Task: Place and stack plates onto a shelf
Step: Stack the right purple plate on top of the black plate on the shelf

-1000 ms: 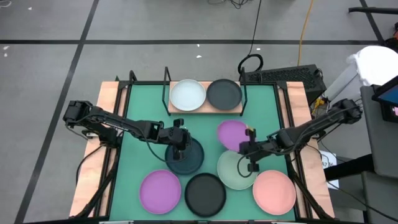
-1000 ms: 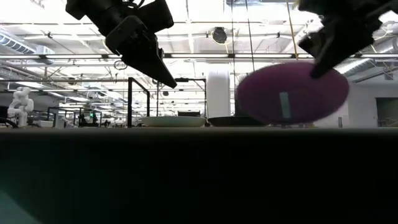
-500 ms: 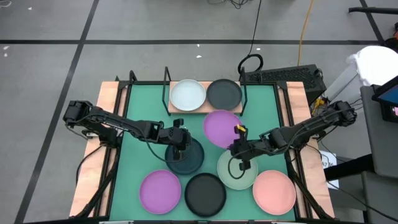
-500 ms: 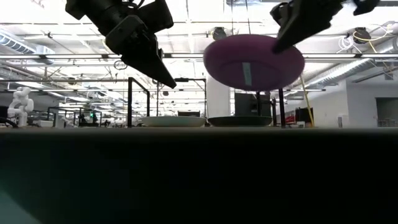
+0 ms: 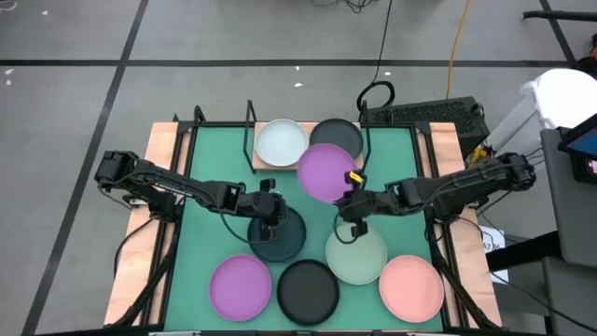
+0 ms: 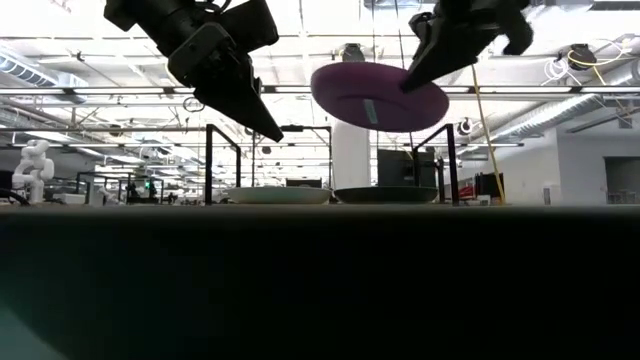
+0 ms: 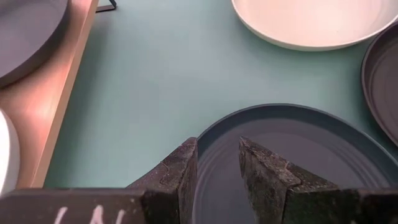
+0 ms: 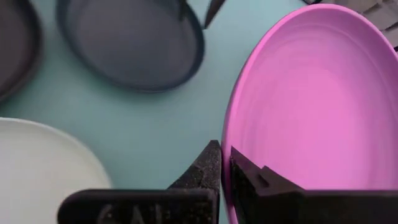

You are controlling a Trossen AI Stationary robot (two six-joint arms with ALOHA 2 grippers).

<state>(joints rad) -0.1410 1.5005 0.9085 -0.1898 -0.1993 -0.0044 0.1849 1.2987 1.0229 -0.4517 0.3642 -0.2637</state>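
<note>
My right gripper point(image 5: 352, 193) is shut on a purple plate point(image 5: 325, 171), held in the air over the near edge of the shelf point(image 5: 262, 164). On the shelf board rest a white plate point(image 5: 282, 142) and a dark grey plate point(image 5: 340, 133), the latter partly covered from above by the purple one. In the low view the purple plate point(image 6: 378, 95) hangs high above both. My left gripper point(image 5: 269, 217) hovers open above the dark teal plate point(image 5: 278, 235), which lies flat on the mat, and touches nothing. My right gripper pinches the purple plate's rim point(image 8: 227, 138) between its two fingers, one on the inner face and one on the outer face. The fingers come slanting down from the table's right. The plate is lifted clear, nearly flat with a slight tilt, reaching out toward the shelf.
On the near half of the green mat lie a second purple plate point(image 5: 240, 287), a black plate point(image 5: 308, 291), a pale mint plate point(image 5: 355, 255) and a salmon pink plate point(image 5: 410, 287). Black wire posts point(image 5: 249, 126) stand at the shelf's ends. Wooden strips point(image 5: 163, 159) flank the mat.
My right gripper has carried the purple plate up and toward the far edge and left, from over the mat's right middle to the shelf's near edge above the dark grey plate. The plate has tipped from steeply tilted to nearly flat.
</note>
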